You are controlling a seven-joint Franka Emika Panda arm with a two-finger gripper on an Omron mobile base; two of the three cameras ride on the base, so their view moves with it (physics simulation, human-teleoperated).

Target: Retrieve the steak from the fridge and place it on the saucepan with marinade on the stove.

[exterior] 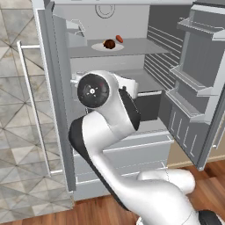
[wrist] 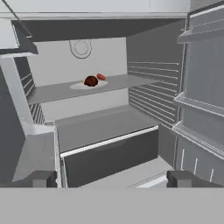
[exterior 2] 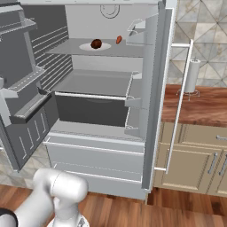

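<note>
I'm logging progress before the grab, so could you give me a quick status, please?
Gripper open, empty. Steak on white plate, upper fridge shelf, doors open. Small orange item beside it; approach unobstructed.

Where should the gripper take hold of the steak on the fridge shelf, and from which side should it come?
Probably across the middle of the steak, a small rounded lump on a white plate on the upper shelf. Come in from the open front, slightly above; the open gripper already faces that way. Avoid the small orange item beside it.
</note>
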